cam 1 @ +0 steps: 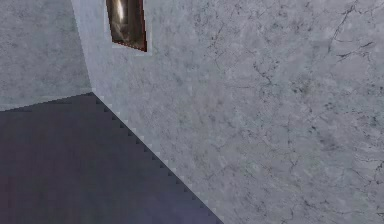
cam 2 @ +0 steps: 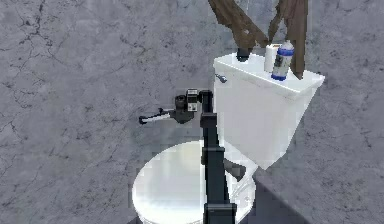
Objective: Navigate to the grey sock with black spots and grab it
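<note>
In the arm side view my arm [cam 2: 212, 160] rises as a dark bar over a white toilet [cam 2: 170, 185]. At the arm's far end the gripper [cam 2: 147, 119] points toward the view's left, with only the grey mottled wall behind its fingers, so it holds nothing. A small dark grey blob [cam 2: 238, 172] lies on the toilet lid just right of the arm, near the tank's foot. Its shape is too small to name.
The white toilet tank [cam 2: 262, 115] carries a white roll [cam 2: 272, 58] and a blue-labelled bottle [cam 2: 283, 60]. Brown wooden pieces [cam 2: 250, 25] stand on it. The forward view has a grey wall corner, dark floor [cam 1: 70, 160] and a framed picture [cam 1: 127, 24] high up.
</note>
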Motion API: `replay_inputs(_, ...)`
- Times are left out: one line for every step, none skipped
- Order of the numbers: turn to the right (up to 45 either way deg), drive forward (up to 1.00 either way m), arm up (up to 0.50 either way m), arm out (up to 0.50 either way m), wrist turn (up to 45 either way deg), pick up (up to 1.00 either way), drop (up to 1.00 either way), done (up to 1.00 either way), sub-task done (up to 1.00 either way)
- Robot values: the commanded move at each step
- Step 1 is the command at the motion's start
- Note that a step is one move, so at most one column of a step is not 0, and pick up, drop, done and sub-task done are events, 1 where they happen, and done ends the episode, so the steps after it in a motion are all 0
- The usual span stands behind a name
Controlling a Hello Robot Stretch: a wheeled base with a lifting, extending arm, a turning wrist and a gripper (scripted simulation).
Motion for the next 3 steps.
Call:
replay_inputs(0.0, 0.00, 0.00, 0.00, 45.0, 0.00, 0.00, 0.00, 0.00)
replay_inputs(0.0, 0.00, 0.00, 0.00, 45.0, 0.00, 0.00, 0.00, 0.00)
replay_inputs(0.0, 0.00, 0.00, 0.00, 18.0, 0.00, 0.00, 0.00, 0.00)
